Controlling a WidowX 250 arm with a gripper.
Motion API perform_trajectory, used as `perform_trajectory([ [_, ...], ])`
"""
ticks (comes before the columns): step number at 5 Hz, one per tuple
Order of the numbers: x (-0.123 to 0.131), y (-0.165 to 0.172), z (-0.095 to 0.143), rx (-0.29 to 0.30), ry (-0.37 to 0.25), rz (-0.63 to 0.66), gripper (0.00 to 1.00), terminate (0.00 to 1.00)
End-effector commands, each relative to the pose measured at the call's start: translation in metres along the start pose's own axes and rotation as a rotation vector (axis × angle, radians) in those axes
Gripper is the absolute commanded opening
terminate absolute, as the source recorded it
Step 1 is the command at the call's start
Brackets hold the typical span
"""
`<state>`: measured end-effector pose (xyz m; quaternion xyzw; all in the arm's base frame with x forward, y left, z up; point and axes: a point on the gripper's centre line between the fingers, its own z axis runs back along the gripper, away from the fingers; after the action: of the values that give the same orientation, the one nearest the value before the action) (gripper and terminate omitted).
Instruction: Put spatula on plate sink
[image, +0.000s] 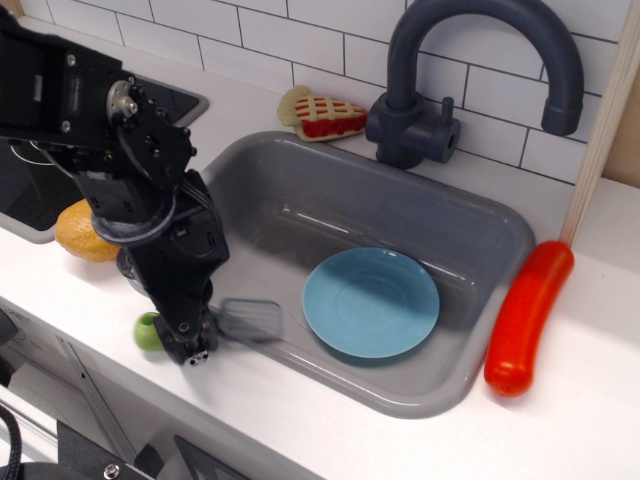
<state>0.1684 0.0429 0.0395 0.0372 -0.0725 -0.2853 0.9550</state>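
Your black hand (190, 345) had clamped the light-green-handled grey-bladed toy spatula (245, 320) at the grey plastic sink's (480, 215) left rim; you needed height before swinging toward the round light-blue plate (370, 302)

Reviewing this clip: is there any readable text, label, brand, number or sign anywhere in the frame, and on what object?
None: no readable word, label, brand, number or sign shows.
The black robot gripper, the green-handled toy spatula with its grey slotted blade (motion-blurred), the round light-blue plastic plate and the grey plastic sink basin carry no print.
The red rings on the black stovetop are not visible now.
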Motion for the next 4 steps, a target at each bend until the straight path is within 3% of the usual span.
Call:
perform_trajectory([
  [1,-0.001,0.007,0.01,-0.039,-0.003,0.055,0.0,0.0],
  [3,0.022,0.01,0.034,-0.071,-0.039,0.17,0.0,0.0],
  [4,0.046,0.016,0.034,-0.03,-0.087,0.287,0.0,0.0],
])
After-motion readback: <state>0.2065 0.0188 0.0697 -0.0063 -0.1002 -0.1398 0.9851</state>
